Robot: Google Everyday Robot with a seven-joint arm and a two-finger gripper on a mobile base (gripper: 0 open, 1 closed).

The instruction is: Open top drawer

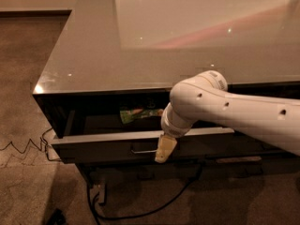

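The drawer (pixel 103 149) sits just under the front edge of the glossy worktop (pixel 117 55) and is part-way out, its pale top rim clear of the cabinet and a green packet (pixel 139 114) showing in the dark gap behind. The pincer (pixel 165 149) hangs down from the white arm (pixel 225 109) against the drawer front, at the right end of the small metal handle (pixel 142 150). From where I stand I cannot tell whether it is clamped on that loop or only resting at it. To do this well, I'd say the pull should run straight out, square to the front and level, so the wide drawer doesn't skew on its runners. The pull being right of the handle's middle makes that worth watching. The wrist ought to stay low enough that the elbow keeps off the worktop's edge, which it is close to now. There looks to be plenty of open floor in front to draw back into, though a black cable (pixel 140 212) trails underneath and a zigzag cord (pixel 23 146) lies off to the left, both below the drawer's path.
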